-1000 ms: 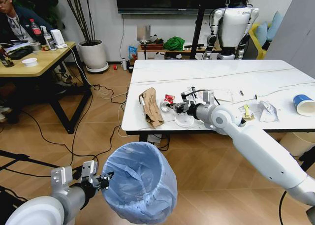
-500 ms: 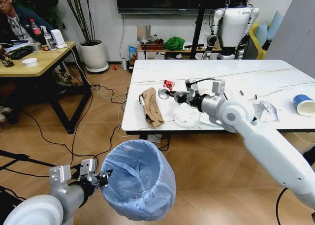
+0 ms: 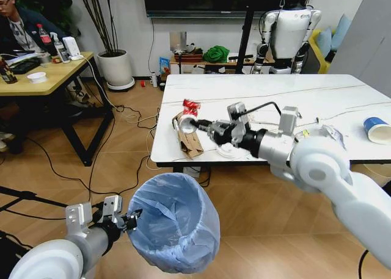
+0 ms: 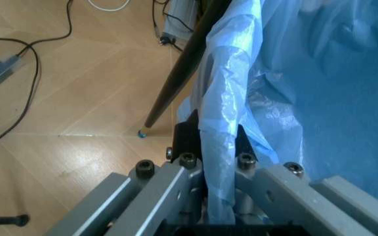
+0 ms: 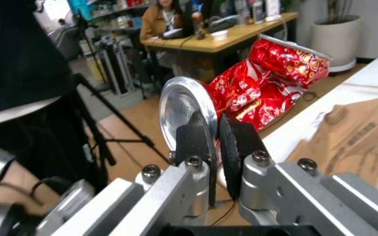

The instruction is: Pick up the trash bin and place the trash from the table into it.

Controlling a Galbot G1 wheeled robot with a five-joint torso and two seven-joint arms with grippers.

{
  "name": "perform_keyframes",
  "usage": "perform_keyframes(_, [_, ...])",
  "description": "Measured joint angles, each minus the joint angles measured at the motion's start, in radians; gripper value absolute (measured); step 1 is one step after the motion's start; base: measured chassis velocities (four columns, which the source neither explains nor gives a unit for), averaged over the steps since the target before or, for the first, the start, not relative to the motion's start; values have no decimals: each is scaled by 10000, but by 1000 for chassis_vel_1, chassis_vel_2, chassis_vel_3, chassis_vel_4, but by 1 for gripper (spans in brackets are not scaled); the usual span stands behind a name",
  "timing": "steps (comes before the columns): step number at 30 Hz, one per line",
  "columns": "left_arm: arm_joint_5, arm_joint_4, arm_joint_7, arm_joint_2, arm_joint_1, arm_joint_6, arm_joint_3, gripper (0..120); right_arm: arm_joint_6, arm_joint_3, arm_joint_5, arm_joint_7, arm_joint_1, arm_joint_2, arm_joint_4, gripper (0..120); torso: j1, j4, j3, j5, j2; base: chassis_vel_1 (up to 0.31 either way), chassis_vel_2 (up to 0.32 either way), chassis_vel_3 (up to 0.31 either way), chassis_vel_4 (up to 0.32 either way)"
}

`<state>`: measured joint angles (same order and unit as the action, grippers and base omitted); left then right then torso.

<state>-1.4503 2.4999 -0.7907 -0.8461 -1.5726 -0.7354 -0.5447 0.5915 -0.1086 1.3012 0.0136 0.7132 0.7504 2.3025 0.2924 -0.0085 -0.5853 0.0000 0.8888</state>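
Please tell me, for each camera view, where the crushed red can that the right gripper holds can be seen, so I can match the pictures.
Head view: the crushed red can is left of centre, above the table's left edge, pinched by the right gripper.
Right wrist view: crushed red can, centre-right, beyond the fingertips.
Left wrist view: not there.
Shared landmark: the brown cardboard beside it.

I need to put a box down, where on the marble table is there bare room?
The table's far half is bare, from its back edge to the dark vein. Crowded: the near strip, with torn cardboard, wrappers, the paper cup, and the right gripper holding a crushed red can.
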Motion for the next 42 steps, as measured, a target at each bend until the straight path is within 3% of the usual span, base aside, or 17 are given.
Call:
perform_keyframes(10, [-6,-204,-90,130,178,0,307,0,5,-241,-1045,-1081,2061,-604,871,2,0,-2,0,1,0,0,0,0,0])
perform_keyframes(24, [-14,-316,-132,53,362,0,526,0,202,-193,-1920,-1539,3144,-1132,1761,4,0,-1,-1,1,0,0,0,0,0])
perform_keyframes(27, [-13,-305,-135,52,365,0,561,0,227,-306,-2272,-1406,3497,-1148,1792,19,0,-1,-1,1,0,0,0,0,0])
perform_keyframes(34, [10,-257,-135,62,355,0,581,0,239,-553,-2487,-1367,3959,-1165,1878,40,1,-1,-1,1,0,0,0,0,0])
perform_keyframes(40, [116,-101,-100,54,215,0,560,0,199,-1483,-2331,-986,4223,-1156,1917,67,1,-2,-1,1,0,0,0,0,0])
perform_keyframes(42, [166,-86,-79,45,178,0,558,0,195,-1594,-2200,-778,4168,-1137,1915,70,0,-2,-1,1,0,0,0,0,0])
